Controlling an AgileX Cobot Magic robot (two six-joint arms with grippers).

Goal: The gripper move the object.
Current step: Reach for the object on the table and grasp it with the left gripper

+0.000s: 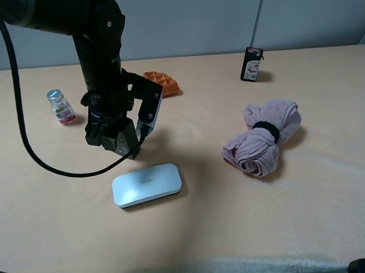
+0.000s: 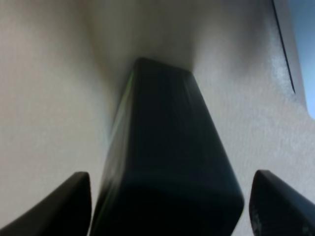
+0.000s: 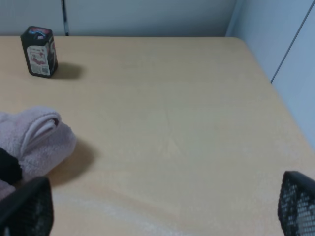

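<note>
Found left gripper (image 2: 170, 209) spread wide astride dark box (image 2: 167, 142), left of centre, just beyond white case (image 1: 147, 184). Found right gripper (image 3: 162, 206) likewise spread, by pink towel (image 3: 37, 137).

Blocky black gripper (image 1: 117, 146), looping black cable (image 1: 16, 102)

We can see only part of the dark box (image 2: 167, 157) from above, the left gripper (image 1: 114, 142) covers the rest; up close it's blurry and cut off at the edge. And the towel (image 3: 29, 142) is cropped too.
</note>
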